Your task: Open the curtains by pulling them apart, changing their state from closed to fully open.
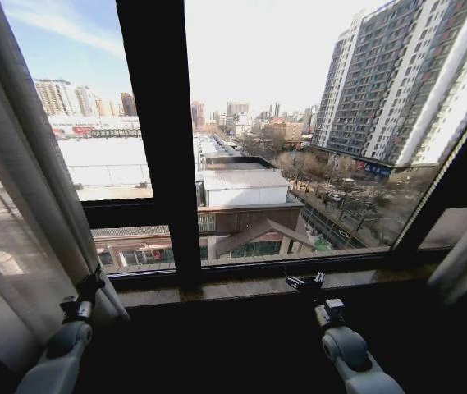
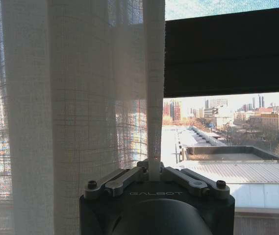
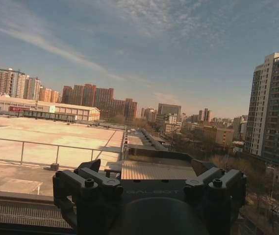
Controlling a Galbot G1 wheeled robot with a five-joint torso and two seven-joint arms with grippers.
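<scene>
The left gripper [image 2: 154, 172] pinches a fold of the curtains [image 2: 70, 98], which the head view shows bunched at far left and far right. The right gripper [image 3: 149, 178] is spread, facing the window.

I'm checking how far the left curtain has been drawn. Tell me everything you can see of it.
The left curtain is sheer white woven fabric with long vertical pleats, hanging bunched at the window's left edge, the city showing through its thinner parts. The left gripper is shut on its inner edge fold, the fingers pinching it. The window's middle panes are uncovered.
</scene>
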